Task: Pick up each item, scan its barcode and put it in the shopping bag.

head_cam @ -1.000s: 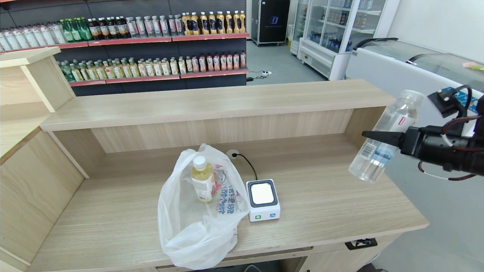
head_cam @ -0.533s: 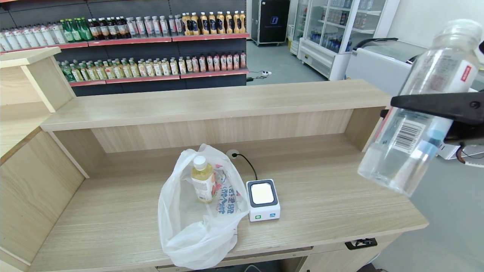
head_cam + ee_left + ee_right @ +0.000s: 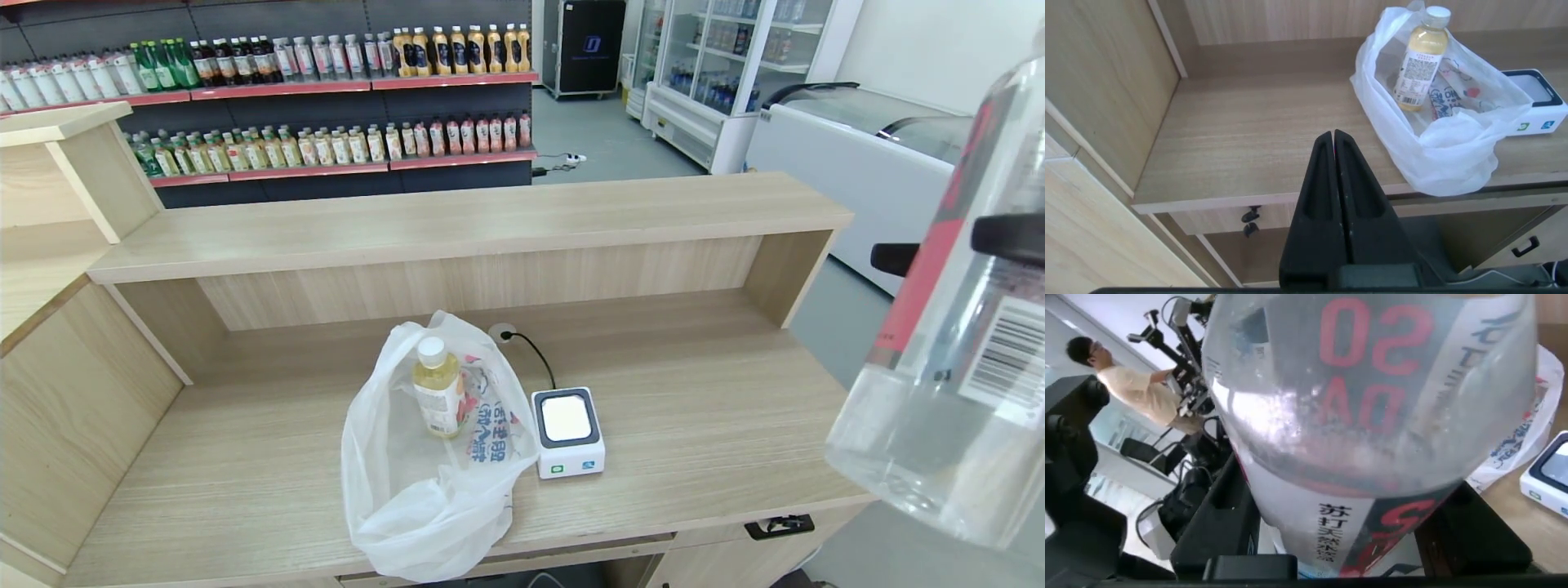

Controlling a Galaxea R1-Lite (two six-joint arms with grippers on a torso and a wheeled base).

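Your right gripper point(image 3: 924, 245) was clamped across a clear water bottle point(image 3: 955, 392), one black finger in front of it and one behind. It held the bottle tilted in the air, close to the head camera at the right end of the counter point(image 3: 718, 425), barcode facing that camera. Your left gripper point(image 3: 1333, 155) was pressed shut on nothing, over the counter's near-left part. On the counter the shopping bag point(image 3: 408, 490) lay open with a yellow drink bottle point(image 3: 437, 392) upright inside, and the scanner point(image 3: 569, 431) sat just beside the bag on its right.
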